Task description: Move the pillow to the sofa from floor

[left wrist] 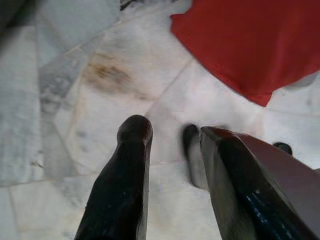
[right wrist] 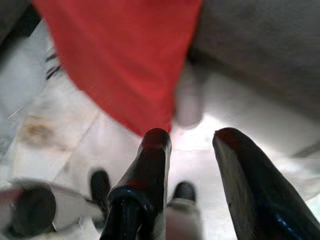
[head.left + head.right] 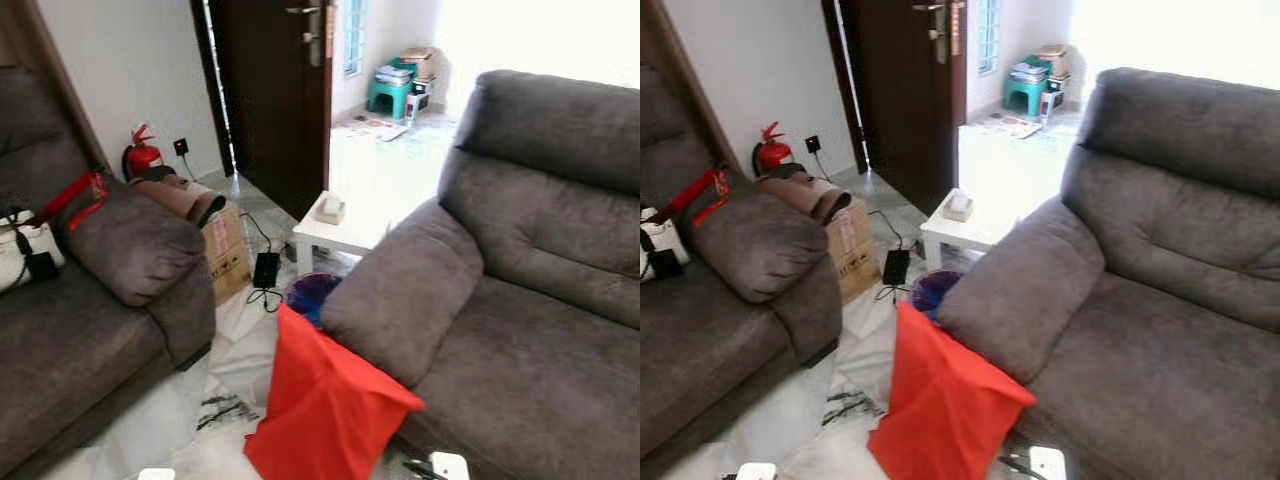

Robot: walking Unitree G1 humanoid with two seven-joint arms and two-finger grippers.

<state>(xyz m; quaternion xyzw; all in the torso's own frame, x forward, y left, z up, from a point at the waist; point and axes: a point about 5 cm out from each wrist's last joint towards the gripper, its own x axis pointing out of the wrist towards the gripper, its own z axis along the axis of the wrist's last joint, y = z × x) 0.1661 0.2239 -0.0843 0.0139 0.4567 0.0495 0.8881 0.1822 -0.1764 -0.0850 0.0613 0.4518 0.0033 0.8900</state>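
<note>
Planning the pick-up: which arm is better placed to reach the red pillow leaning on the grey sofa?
Probably the right. The right gripper, open, points almost at the red fabric pillow's lower edge; the left gripper, also open, hangs over bare marble floor, with the pillow off to one side.

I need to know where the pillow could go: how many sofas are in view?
2. One grey sofa on the robot's left, bags on its seat. The other sofa on the right, the red pillow leaning against its armrest from the floor. More may lie outside the pictures.

Red pillow (image 3: 325, 410) on floor, leaning against grey sofa (image 3: 520, 330).
</note>
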